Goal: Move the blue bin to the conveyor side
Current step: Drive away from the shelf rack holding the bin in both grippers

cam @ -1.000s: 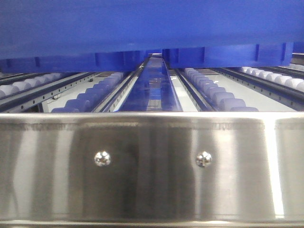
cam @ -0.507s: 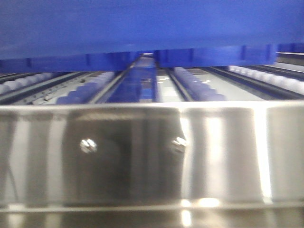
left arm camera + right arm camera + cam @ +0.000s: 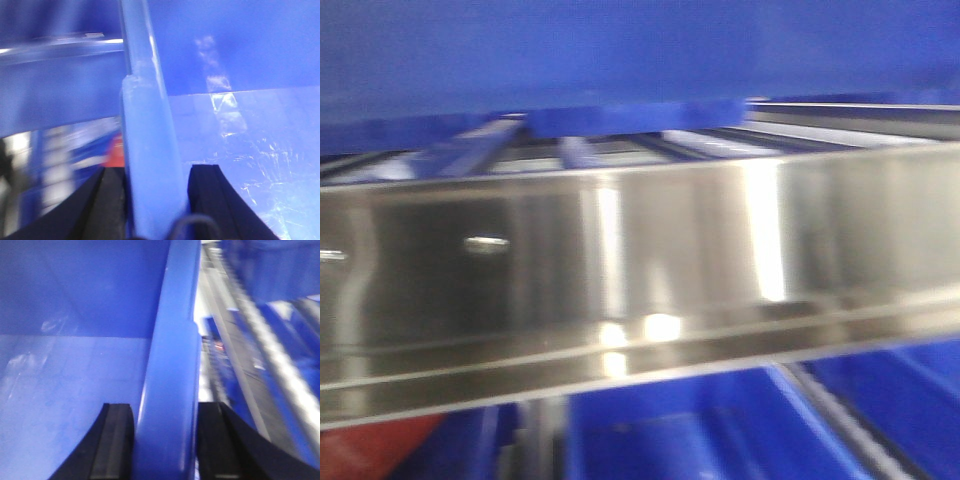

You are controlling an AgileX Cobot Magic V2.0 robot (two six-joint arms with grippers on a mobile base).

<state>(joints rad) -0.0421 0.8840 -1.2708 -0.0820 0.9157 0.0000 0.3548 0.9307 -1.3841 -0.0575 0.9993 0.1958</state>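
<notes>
Clamps the left jaws shut on one side wall of the blue bin (image 3: pixel 240 60), with one black finger (image 3: pixel 210 200) inside and the other outside, both against the pale rim. Grips the opposite wall the same way with the right jaws, fingers (image 3: pixel 116 445) astride the thick top rim. Points both wrists along the walls, over the bin's glossy floor. Holds the bin between the two arms, its underside filling the top of the front view, above a shiny steel rail (image 3: pixel 650 250) that runs tilted and blurred. Cannot tell whether the bin touches the tracks (image 3: pixel 720 140) behind the rail. Shows more blue crates (image 3: pixel 700 430) below the rail.
</notes>
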